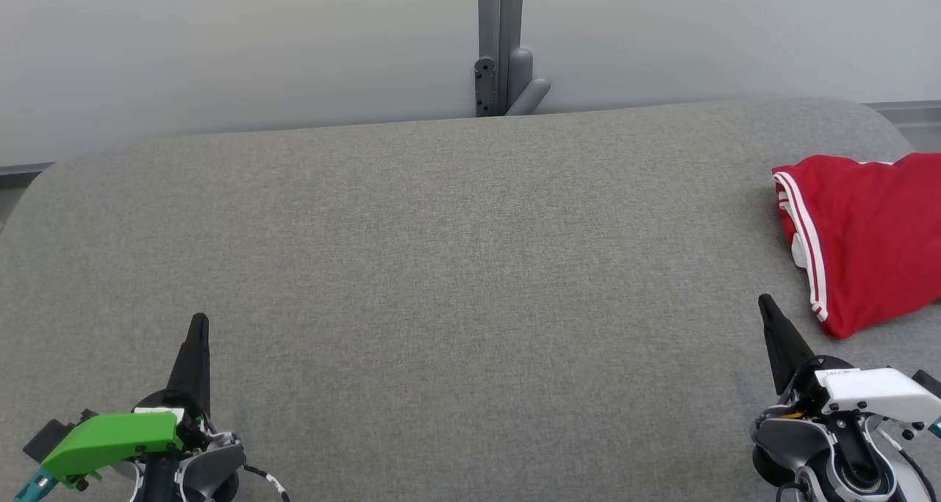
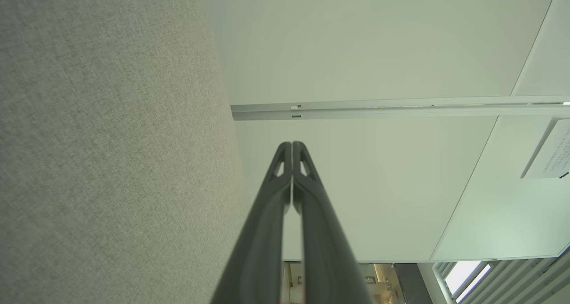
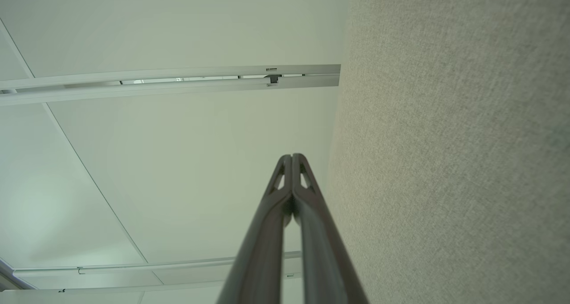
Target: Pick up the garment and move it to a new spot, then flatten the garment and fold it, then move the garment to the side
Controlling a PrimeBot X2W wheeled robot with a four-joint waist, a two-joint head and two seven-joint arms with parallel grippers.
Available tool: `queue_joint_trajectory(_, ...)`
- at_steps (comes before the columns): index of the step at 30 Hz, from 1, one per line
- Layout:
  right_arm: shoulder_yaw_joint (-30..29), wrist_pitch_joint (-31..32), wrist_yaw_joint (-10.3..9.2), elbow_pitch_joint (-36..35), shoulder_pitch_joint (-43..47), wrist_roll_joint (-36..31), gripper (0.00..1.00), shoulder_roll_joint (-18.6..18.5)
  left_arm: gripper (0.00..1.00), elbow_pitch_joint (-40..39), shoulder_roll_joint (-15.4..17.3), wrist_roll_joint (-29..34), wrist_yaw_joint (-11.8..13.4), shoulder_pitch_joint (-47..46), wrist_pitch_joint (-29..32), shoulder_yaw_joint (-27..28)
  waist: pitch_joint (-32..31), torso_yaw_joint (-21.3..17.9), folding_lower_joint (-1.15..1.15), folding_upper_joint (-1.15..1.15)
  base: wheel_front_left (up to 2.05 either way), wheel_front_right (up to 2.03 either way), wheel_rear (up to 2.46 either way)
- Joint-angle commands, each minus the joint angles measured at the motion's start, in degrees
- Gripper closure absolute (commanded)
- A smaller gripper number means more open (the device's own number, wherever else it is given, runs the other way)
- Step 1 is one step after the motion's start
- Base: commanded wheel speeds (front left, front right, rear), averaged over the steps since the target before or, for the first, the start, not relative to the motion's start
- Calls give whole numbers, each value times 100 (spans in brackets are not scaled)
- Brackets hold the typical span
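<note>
A red garment [image 1: 867,230] with white side stripes is seen folded at the right edge of the grey bench [image 1: 441,267], just beyond the right arm's fingers [image 1: 779,340] and well apart from the left arm's fingers [image 1: 192,355], both pairs pressed together, empty.

Bright, even, diffuse light, faint shadows on the grey cushion [image 1: 441,267], head view sharp, wrist views green-tinted, wall rail [image 3: 178,86] slightly bowed near edges.
</note>
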Motion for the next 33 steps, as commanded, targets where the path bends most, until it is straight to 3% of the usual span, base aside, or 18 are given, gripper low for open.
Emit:
queue_joint_trajectory(1, -14, 32, 2, -17, -55, 41, 100, -26, 100, -9, 40, -9, -35, -84, 10, 17, 0, 0, 0, 21, 0, 0, 0)
queue_joint_trajectory(33, -13, 32, 2, -18, -55, 41, 100, -26, 100, -10, 40, -9, -35, -84, 10, 17, 0, 0, 0, 21, 0, 0, 0)
